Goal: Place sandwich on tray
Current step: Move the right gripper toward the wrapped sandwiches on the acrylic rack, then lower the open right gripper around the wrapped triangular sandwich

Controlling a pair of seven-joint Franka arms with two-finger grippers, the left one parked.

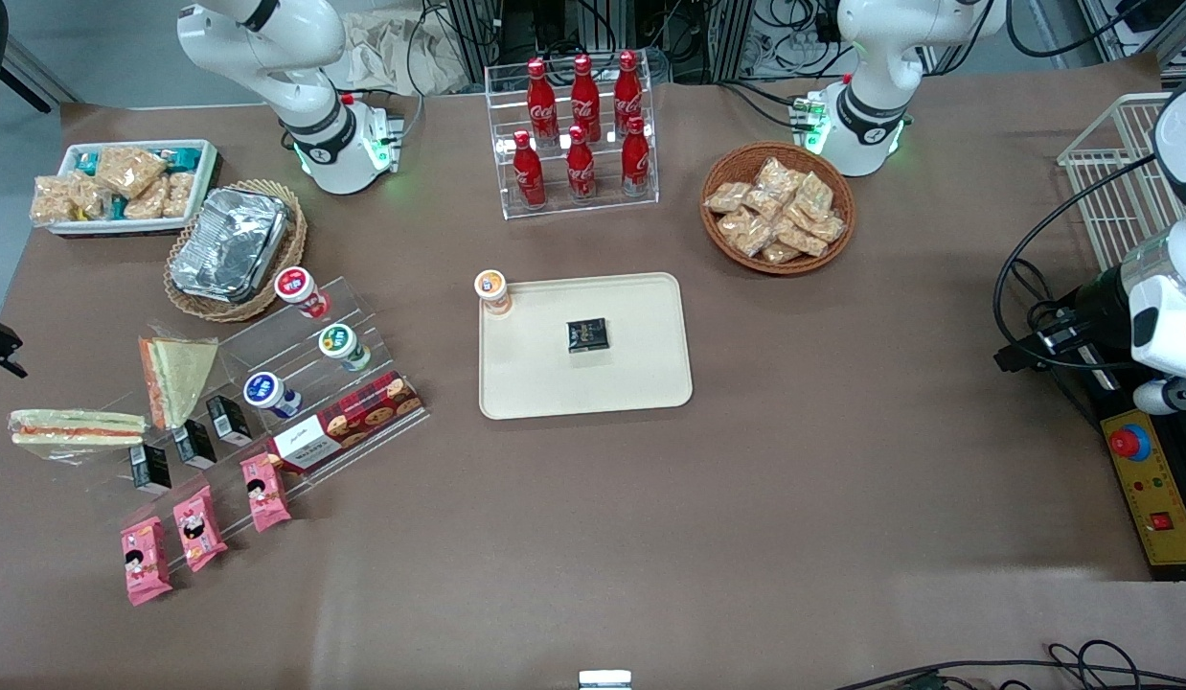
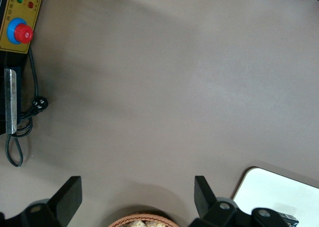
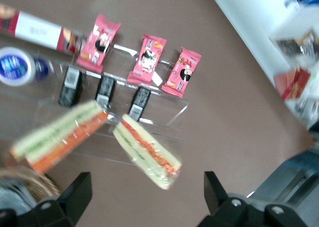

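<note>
The end effector (image 3: 144,197) hung above the working arm's end of the brown bench (image 1: 746,498), fingers (image 3: 79,192) spread wide and holding nothing. The clear-wrapped sandwich wedge with white bread and orange-red and green filling stripes (image 3: 147,151) lay pretty much right under it, between the two fingertips in the wrist view, beside the clear acrylic step shelf (image 1: 267,383). The big cream-beige rectangular plastic tray (image 1: 641,374) sat well apart from it, mid-bench, with a small black packet (image 1: 586,335) on it.
</note>
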